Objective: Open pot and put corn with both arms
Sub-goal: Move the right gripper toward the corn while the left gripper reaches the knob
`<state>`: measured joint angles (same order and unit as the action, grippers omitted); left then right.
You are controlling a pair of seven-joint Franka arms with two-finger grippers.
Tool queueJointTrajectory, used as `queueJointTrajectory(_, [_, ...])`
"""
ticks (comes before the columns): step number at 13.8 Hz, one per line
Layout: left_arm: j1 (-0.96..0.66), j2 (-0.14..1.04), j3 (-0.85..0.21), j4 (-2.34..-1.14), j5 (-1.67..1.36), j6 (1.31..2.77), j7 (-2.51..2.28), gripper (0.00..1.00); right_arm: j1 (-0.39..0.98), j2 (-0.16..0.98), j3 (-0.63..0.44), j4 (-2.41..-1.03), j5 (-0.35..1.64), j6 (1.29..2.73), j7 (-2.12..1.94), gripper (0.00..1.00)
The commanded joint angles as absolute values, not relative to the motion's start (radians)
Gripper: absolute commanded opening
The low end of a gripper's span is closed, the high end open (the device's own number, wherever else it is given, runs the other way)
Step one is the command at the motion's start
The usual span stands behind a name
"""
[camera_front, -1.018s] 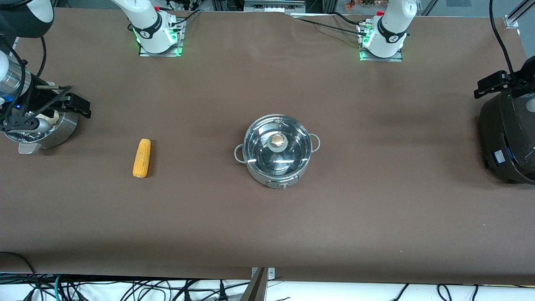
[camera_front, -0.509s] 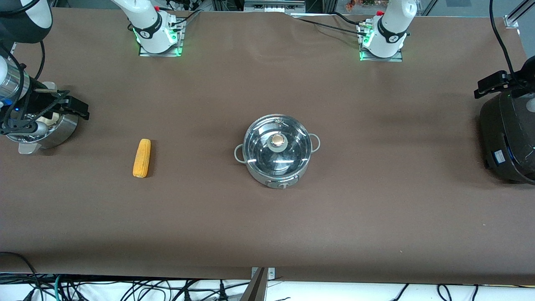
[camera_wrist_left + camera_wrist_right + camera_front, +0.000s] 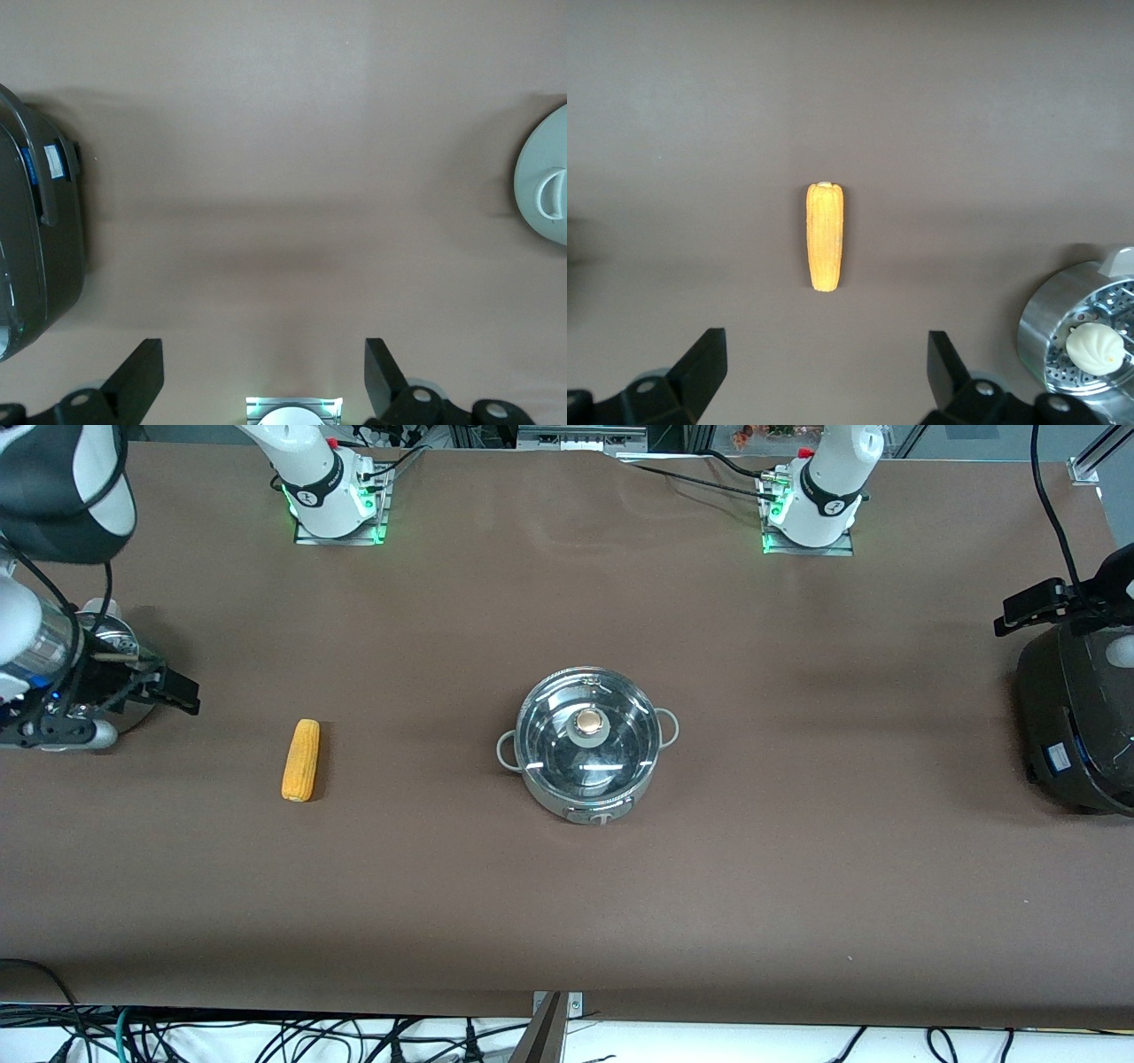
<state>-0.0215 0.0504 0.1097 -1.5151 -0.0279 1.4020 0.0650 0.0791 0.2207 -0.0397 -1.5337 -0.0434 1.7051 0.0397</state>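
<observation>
Still lidded pot; corn on table, both grippers open

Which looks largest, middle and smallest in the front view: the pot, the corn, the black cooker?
1. The black cooker, though the picture's edge cuts it off.
2. The pot.
3. The corn, shorter than the pot is wide.
All three stand about equally near that camera, so the order seems reliable.

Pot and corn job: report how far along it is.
Nothing is done yet. The glass lid sits on the pot; the corn lies on the table. The open right gripper is near the steamer; the open left gripper hangs near the black cooker. Lid-lifting and corn-loading remain.
</observation>
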Motion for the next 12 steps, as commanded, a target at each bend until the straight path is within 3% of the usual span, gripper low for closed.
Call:
queueJointTrajectory(1, [-0.014, 0.096, 0.103, -1.512, -0.051, 1.393, 0.094, 1.00, 0.060, 0.236, -0.037, -1.564, -0.052, 1.748, 0.038, 1.00])
queueJointTrajectory(4, [-0.024, 0.077, 0.078, -1.509, -0.052, 1.396, 0.081, 1.00, 0.057, 0.236, -0.038, -1.699, -0.051, 1.912, 0.058, 1.00])
queueJointTrajectory(8, [-0.046, 0.127, -0.090, -1.503, -0.141, 1.410, -0.275, 0.99, 0.058, 0.253, -0.035, -1.842, -0.045, 2.110, 0.071, 1.00])
queueJointTrajectory(12, [-0.165, 0.221, -0.167, -1.494, -0.149, 1.578, -0.565, 0.99, 0.061, 0.305, -0.029, -1.913, -0.034, 2.226, 0.086, 1.00])
